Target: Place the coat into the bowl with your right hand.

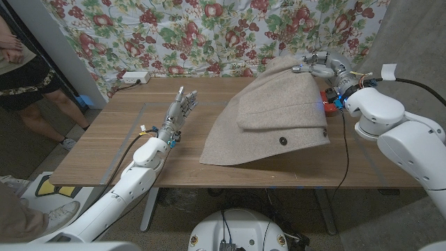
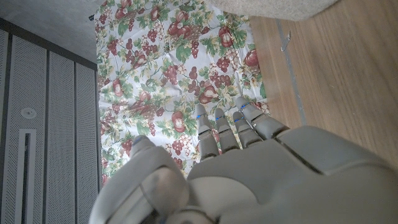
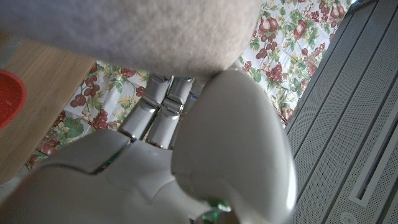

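R hand (image 1: pixel 322 66) clamps the beige coat (image 1: pixel 268 115) at its far-right top, lifting it tent-like; coat's lower hem rests on the wooden table (image 1: pixel 111 150), centre-right. Red bowl (image 1: pixel 329 97) sits on the right, mostly hidden behind the coat, just below R hand. L hand (image 1: pixel 180 110) hovers left of coat, fingers apart & extended, holding nothing.
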You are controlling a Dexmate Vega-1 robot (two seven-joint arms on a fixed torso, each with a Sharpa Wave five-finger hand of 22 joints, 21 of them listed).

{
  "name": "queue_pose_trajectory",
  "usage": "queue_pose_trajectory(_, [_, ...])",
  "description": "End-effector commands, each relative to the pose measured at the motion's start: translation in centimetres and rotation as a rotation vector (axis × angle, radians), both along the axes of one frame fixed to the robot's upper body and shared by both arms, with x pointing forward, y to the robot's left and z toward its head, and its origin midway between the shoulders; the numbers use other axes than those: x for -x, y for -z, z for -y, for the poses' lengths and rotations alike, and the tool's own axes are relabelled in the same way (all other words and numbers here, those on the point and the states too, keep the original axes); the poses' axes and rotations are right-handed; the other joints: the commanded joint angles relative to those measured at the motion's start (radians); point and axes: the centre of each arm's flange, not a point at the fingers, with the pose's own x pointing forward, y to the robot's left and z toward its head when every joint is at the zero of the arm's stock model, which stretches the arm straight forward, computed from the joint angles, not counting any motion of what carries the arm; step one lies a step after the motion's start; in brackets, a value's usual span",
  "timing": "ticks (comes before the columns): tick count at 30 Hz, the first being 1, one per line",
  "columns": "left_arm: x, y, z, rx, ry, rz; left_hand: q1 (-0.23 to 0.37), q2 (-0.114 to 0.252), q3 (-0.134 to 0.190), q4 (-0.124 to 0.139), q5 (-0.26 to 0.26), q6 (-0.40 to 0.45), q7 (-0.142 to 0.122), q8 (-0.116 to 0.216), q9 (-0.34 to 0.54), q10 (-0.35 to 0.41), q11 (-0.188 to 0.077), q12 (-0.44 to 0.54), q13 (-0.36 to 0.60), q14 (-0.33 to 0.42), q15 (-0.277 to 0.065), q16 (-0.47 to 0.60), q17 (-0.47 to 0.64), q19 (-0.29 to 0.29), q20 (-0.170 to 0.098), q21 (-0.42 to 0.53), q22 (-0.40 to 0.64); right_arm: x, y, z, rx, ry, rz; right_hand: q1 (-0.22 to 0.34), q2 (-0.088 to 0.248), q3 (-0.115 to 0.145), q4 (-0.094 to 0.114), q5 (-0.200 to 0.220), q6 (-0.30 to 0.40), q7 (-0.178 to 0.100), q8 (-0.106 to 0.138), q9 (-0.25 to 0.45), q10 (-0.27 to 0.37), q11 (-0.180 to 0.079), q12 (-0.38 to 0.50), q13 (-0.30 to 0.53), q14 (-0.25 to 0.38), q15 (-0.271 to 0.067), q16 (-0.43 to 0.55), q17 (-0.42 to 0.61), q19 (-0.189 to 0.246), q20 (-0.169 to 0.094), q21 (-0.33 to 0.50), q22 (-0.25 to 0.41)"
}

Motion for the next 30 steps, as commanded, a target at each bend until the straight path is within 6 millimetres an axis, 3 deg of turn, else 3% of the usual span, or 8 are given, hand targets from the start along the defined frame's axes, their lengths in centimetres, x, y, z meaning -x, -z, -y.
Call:
queue_pose_trajectory(1, [-0.1,-0.3,0.4,-0.006,0.01,0.003,-0.01,0.002,0.004,0.003,-0.003,0.013,0.002,0.0,0.003,0.006,-0.001,0.0,0.004,-0.001,-0.1,0.0,0.005,0.0,-0.075,0.004,0.004,0.6,-2.2,1.1,0.029,0.033,0.046,0.06,0.045,0.008,-0.002,-0.002,0.003,0.0,0.007,0.006,0.002,-0.006,0.006,0.006,0.046,-0.035,0.007,0.01,0.011,-0.085,-0.007,-0.005])
queue_pose_trajectory(30, [-0.9,-0.3,0.0,0.001,0.007,-0.011,-0.016,0.002,0.006,0.005,-0.004,0.021,0.008,-0.002,0.003,0.009,0.001,-0.001,0.004,-0.001,-0.1,0.0,0.005,0.0,-0.076,0.004,0.004,0.6,-7.4,1.6,0.114,0.083,0.139,0.045,0.032,0.049,0.0,-0.009,-0.012,0.003,0.019,0.035,-0.001,-0.002,-0.003,0.014,0.041,-0.041,0.0,0.069,0.02,-0.084,-0.003,-0.043])
